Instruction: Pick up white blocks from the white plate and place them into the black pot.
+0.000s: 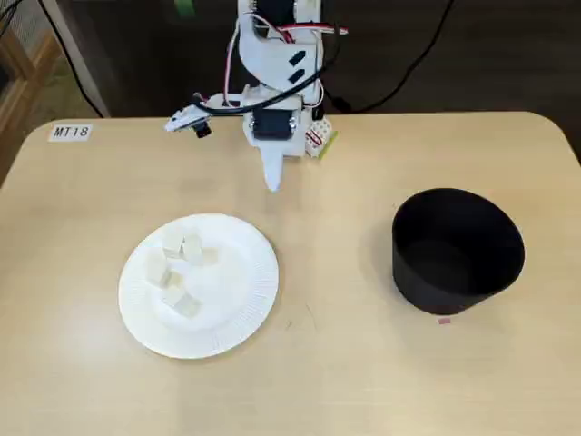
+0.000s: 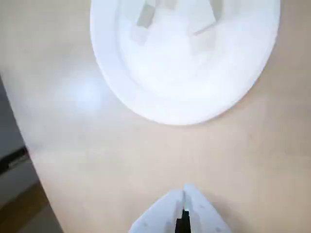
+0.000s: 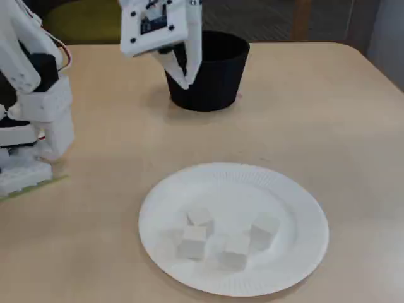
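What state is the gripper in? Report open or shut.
Shut. In the wrist view the gripper fingertips meet with no gap and hold nothing; it hangs above bare table, short of the white plate.

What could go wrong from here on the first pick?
The white blocks sit bunched together on the white plate, some touching, so the closed gripper, once opened, may nudge neighbours or grab two. The paper plate looks light and could slide under a push. The black pot is far across the table, leaving a long carry.
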### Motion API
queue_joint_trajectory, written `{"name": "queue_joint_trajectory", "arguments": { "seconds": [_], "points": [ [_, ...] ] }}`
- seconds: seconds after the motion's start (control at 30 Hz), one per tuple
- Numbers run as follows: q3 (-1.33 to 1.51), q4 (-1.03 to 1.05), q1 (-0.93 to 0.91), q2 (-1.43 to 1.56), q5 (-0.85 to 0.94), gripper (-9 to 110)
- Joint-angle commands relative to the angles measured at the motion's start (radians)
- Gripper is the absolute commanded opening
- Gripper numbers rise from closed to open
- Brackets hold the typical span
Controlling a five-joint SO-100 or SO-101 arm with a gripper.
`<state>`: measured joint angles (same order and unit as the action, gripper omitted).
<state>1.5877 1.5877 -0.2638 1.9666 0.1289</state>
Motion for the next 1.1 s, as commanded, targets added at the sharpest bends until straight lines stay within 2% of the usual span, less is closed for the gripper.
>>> {"name": "queue_joint_trajectory", "arguments": {
  "seconds": [0.0, 0.2, 0.4, 0.6, 1.07],
  "points": [
    [-0.107, 0.014, -0.098, -0.107, -0.061, -2],
    [-0.107, -0.081, -0.196, -0.264, -0.155, -2],
    [-0.109, -0.184, -0.236, -0.371, -0.222, 18],
    [-0.187, -0.193, -0.238, -0.497, -0.178, 33],
    [-0.443, -0.186, -0.238, -0.787, -0.209, 30]
  ]
}}
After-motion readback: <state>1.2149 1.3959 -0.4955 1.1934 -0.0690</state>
